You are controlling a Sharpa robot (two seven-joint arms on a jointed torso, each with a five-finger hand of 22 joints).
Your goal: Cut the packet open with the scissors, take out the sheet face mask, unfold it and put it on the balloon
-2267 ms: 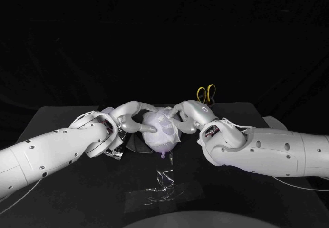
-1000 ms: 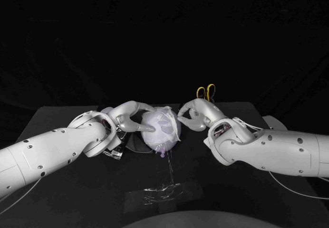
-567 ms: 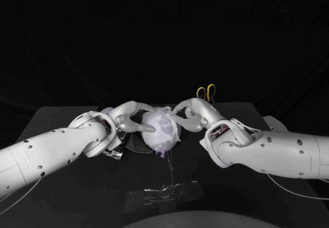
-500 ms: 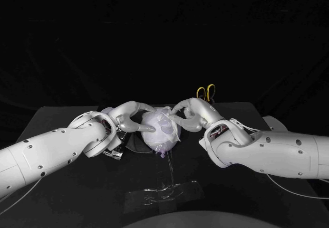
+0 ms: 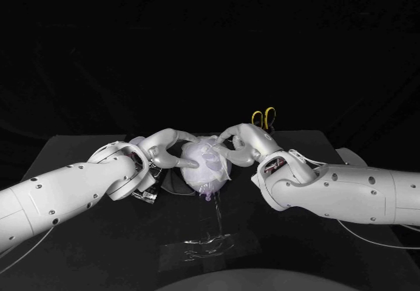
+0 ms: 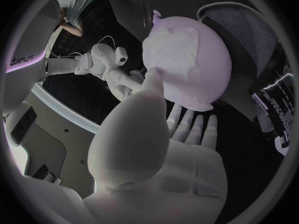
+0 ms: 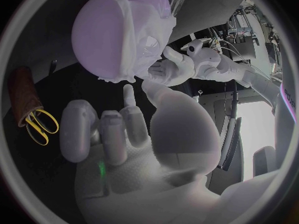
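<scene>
A pale purple balloon [image 5: 203, 174] stands at the table's middle with the white sheet mask [image 5: 210, 156] draped over its face, wrinkled at the edges. My left hand [image 5: 164, 153] rests against the balloon's left side, thumb tip on the mask's edge [image 6: 171, 45], fingers straight beside the balloon [image 6: 206, 69]. My right hand [image 5: 241, 143] touches the mask's upper right edge with its fingertips, and from the right wrist its thumb and a finger reach the lower edge of the mask [image 7: 146, 35] on the balloon [image 7: 99, 30]. Clear tape lies flat at the table's front.
Yellow-handled scissors [image 5: 264, 117] stand in a brown holder [image 7: 24, 94] behind my right hand. A dark grey mesh-like piece lies at the balloon's front left. A dark printed wrapper [image 6: 274, 119] lies by my left wrist. Bare table [image 5: 79, 242] stretches along the front left.
About a second ago my right hand had drawn back from the balloon with fingertips together; it has come back onto the mask's upper right edge. Left hand and balloon have stayed put.
</scene>
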